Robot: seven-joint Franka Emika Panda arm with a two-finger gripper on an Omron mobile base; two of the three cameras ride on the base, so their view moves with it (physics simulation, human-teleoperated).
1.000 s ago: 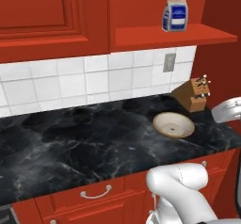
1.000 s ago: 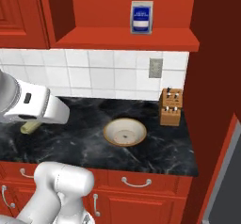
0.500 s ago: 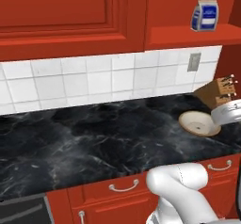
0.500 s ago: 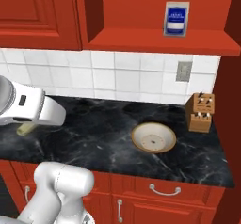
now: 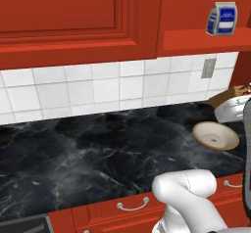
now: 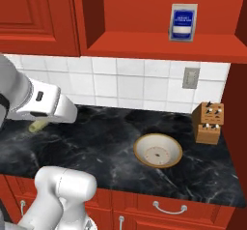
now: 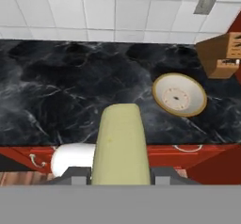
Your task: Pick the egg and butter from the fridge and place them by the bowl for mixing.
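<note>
In the hand view, my gripper (image 7: 121, 172) is shut on the butter (image 7: 121, 143), a pale-yellow stick that runs forward from between the fingers. From the right base view the butter (image 6: 37, 125) pokes out below the white hand, above the left part of the black counter (image 6: 96, 142). The tan bowl (image 6: 157, 150) with its cream inside sits on the counter to the right, apart from the hand. It also shows as the bowl (image 5: 215, 135) and the bowl (image 7: 180, 94). The egg and the fridge are out of view.
A wooden knife block (image 6: 208, 122) stands right of the bowl against the red side panel. A blue-and-white carton (image 6: 183, 22) sits on the open shelf above. Red cupboards hang over the white tiled wall, which carries an outlet (image 6: 191, 78). Drawers run below the counter edge.
The whole picture has shifted right in both base views, so the base has turned to the left. The butter stays in the shut gripper.
</note>
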